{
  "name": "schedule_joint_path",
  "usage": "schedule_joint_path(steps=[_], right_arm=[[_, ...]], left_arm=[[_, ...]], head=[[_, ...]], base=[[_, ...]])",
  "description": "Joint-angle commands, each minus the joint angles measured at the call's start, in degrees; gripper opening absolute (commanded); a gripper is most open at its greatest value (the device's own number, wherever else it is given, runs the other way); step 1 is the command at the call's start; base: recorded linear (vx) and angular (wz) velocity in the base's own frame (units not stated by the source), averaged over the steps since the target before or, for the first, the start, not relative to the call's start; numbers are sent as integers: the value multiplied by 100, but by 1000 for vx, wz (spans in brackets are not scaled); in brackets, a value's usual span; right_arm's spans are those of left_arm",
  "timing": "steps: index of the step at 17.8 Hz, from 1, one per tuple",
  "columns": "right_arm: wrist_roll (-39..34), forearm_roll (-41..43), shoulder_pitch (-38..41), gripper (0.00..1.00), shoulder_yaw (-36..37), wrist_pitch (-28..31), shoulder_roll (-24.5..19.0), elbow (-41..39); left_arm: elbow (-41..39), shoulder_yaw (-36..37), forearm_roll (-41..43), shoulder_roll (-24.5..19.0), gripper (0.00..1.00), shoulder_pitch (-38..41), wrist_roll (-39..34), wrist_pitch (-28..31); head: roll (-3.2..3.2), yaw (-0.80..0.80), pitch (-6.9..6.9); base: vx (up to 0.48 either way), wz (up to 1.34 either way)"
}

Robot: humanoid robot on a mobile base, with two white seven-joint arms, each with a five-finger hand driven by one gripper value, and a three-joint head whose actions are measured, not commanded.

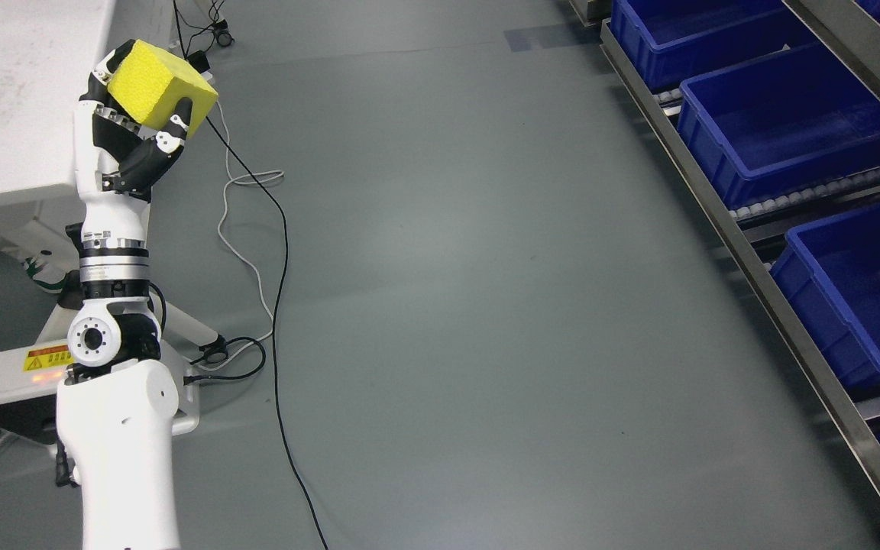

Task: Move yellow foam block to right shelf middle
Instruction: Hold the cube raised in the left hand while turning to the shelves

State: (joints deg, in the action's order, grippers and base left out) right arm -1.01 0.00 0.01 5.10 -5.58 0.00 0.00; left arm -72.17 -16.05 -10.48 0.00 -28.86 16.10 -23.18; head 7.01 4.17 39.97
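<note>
Head view: looked down at a big stretch of bare grey floor [486,305], with the robot's white left arm [115,428] coming up from the lower left.
Left hand: the black-and-white left hand [134,126] was curled tight around the yellow cube-shaped foam block [157,84], fingers [173,134] wrapped under and beside it.
Block spot: held up in the air, just off the edge of the white table [12,114] at the upper left, well apart from the shelf.
Open room: pretty much the whole middle was clear floor between the arm and the shelf.
Floor clutter: a black cable [283,305] and a white cable [245,252] snaked along the floor right beside the arm.
Right edge: a metal roller shelf [776,305] ran diagonally, carrying deep blue plastic bins [791,122].
Cut off: the lowest bin and the top ones got clipped by the frame, and so did the table.
Hard to tell: which shelf level counts as "middle", honestly couldn't say.
</note>
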Motion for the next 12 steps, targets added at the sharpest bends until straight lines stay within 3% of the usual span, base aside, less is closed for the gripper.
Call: schedule_joint_path(steps=[1,12], right_arm=[[-5,0,-18,100,0,4,100,-100],[-5,0,-10,100,0,4,100,-100]], left_arm=[[-17,23,2,-100,45,3,7,-3],[-61,49,2,-100,45,108,16,-3]], head=[[0,0,0],[0,0,0]], base=[[285,-164],[333,-26]])
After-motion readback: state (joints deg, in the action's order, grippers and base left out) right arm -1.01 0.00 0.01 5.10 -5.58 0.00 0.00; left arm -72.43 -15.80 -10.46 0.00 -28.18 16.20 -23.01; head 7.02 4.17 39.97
